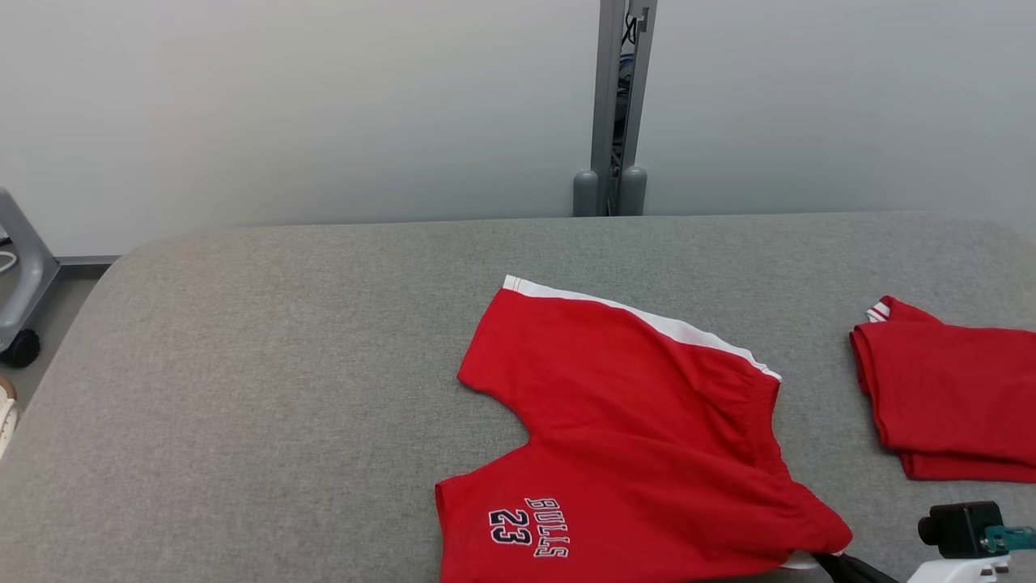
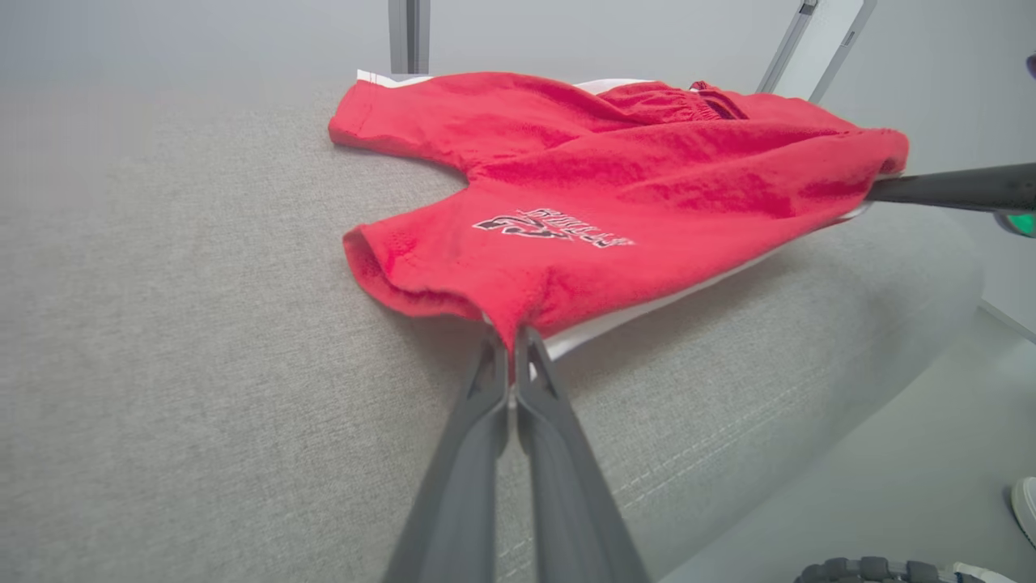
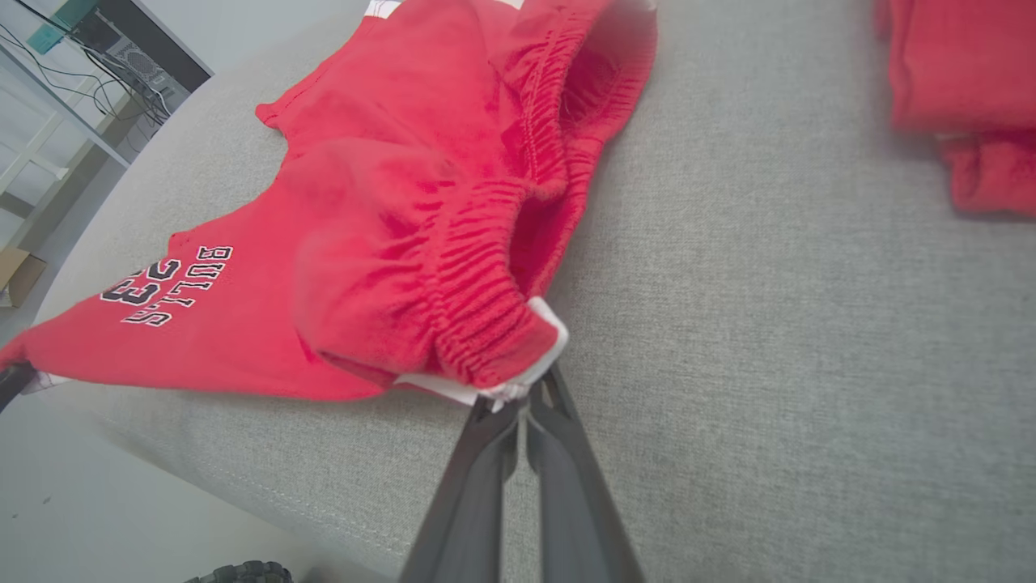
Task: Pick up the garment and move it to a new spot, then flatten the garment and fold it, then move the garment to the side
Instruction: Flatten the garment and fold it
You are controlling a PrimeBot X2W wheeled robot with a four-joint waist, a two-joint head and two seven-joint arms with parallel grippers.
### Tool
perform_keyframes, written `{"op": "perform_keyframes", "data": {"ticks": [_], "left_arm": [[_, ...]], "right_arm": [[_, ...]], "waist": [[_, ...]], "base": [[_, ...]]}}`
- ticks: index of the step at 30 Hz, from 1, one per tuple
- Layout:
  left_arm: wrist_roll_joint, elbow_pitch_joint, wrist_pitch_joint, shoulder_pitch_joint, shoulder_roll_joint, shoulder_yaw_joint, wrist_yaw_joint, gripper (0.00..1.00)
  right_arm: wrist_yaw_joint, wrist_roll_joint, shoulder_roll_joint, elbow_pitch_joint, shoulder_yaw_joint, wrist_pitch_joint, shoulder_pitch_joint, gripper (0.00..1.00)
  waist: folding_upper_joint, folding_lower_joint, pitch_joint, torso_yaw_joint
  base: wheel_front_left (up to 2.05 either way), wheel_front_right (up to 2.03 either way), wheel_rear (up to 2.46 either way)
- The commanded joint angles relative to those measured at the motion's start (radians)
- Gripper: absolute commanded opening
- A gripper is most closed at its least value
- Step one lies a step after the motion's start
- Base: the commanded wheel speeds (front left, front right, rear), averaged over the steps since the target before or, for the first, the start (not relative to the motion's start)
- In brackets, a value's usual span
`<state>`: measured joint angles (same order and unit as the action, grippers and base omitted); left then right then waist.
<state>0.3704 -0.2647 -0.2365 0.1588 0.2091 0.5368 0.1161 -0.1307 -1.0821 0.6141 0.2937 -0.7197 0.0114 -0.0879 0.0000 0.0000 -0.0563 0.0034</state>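
Jaws left and right grip the shorts [image 1: 631, 421] at near corners, table [image 1: 243, 364] spreading leftward.

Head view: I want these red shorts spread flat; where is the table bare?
The table is bare across its left half, from the shorts to the left edge, and along the far strip by the wall. Crowded right: a narrow gap separates shorts from the folded red garment.

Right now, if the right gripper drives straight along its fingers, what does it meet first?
The red shorts: the right gripper is shut on their waistband corner, so going on would probably just push into that bunched cloth.
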Motion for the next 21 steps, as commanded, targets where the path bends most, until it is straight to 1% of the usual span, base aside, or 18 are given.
{"op": "perform_keyframes", "data": {"ticks": [1,7,12,17,21], "left_arm": [[0.002,0.008,0.005,-0.007,0.006,-0.005,-0.004,0.00],[0.015,0.058,0.035,-0.082,0.018,-0.044,-0.027,0.00],[0.034,0.074,0.055,-0.190,-0.002,-0.076,-0.033,0.00],[0.033,0.028,0.064,-0.321,-0.033,-0.091,-0.040,0.00],[0.034,-0.047,0.059,-0.435,-0.063,-0.100,-0.042,0.00]], "right_arm": [[0.000,-0.004,0.009,-0.004,0.001,-0.004,0.006,0.00],[0.000,-0.001,0.004,-0.030,0.015,-0.017,-0.038,0.00],[0.000,0.001,-0.019,-0.024,0.047,-0.002,-0.076,0.00],[0.000,0.025,-0.051,0.002,0.065,0.003,-0.131,0.00],[0.000,0.047,-0.093,0.037,0.080,0.014,-0.191,0.00]], "waist": [[0.0000,0.0000,0.001,-0.002],[0.0000,0.0000,0.019,-0.025],[0.0000,0.0000,0.044,-0.039],[0.0000,0.0000,0.080,-0.052],[0.0000,0.0000,0.119,-0.063]], "base": [[0.00,0.00,0.00],[0.00,0.00,0.00],[0.00,0.00,0.00],[0.00,0.00,0.00],[0.00,0.00,0.00]]}}
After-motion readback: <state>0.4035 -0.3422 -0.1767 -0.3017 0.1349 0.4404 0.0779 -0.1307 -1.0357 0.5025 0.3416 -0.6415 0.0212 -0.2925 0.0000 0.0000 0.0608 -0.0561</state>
